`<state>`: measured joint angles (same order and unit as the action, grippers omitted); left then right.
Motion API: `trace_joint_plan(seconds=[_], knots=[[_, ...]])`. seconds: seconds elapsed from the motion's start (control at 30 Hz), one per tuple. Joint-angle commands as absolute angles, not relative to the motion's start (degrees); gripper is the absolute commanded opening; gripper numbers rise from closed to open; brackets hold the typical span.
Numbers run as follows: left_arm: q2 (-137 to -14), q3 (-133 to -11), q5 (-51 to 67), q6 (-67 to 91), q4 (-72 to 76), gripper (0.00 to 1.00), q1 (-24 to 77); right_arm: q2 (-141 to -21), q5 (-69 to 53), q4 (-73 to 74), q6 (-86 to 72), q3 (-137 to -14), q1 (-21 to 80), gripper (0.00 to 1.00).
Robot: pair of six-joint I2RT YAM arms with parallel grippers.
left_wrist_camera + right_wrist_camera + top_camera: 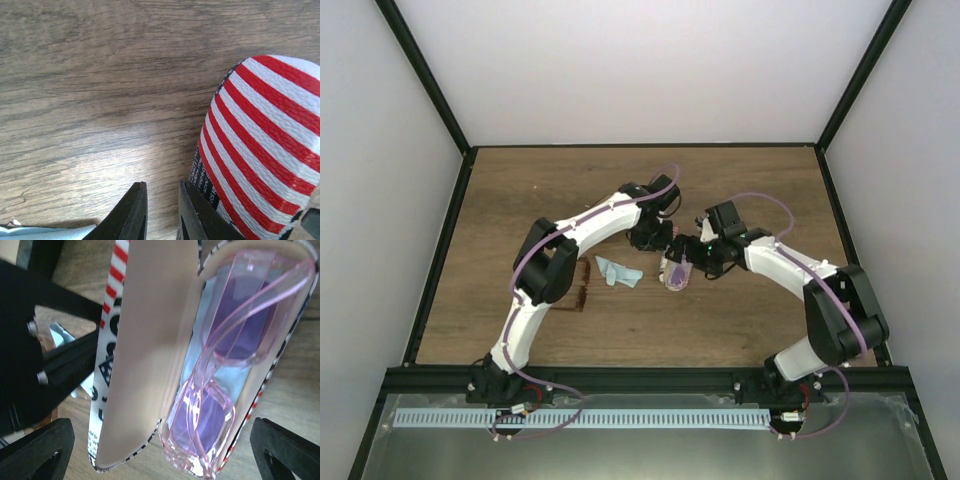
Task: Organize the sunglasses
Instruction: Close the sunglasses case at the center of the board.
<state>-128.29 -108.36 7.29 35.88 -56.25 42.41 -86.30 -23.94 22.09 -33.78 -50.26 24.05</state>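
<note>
The brown sunglasses lie on the wooden table, out of any case, just left of a crumpled light blue cloth and close beside the left arm's forearm. No gripper touches them. From above they are too small to tell whether they are folded.

To the right of the cloth, between the two grippers, stands a red-and-white striped case with its lid swung open. The right wrist view looks straight into it: a pair of pink sunglasses with purple lenses lies inside, arms folded, resting on something pale blue – lining or cloth, it cannot be told which. The lid's tan inner face is turned towards the camera.

The right gripper is spread wide, one black finger on each side of the case's near end, holding nothing.

The left gripper hangs low over the table just beside the case's striped outer shell. Its fingers are drawn almost together – only a thin strip of wood shows between them, and nothing is gripped. One finger sits right against the case's edge; whether it touches cannot be told. A corner of the blue cloth shows at the bottom left of that view.
</note>
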Motion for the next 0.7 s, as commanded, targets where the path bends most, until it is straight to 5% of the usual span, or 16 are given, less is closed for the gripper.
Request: trace_joint_plan(seconds=[0.0,0.3,0.67], knots=[[-130.0,-109.9,10.6,36.3,-54.3,0.20,43.1,-83.0,-24.6,21.0,-34.9,-48.4,26.7,1.00],[-129.9,-109.8,9.8,36.0,-55.1,0.20,43.1,-72.2,-22.5,18.6,-39.3,-42.8,19.7,1.00],[-130.5,-111.4,9.4,36.3,-56.4,0.20,43.1,-77.6,-33.0,7.3,-41.0,-37.1,15.1,0.95]])
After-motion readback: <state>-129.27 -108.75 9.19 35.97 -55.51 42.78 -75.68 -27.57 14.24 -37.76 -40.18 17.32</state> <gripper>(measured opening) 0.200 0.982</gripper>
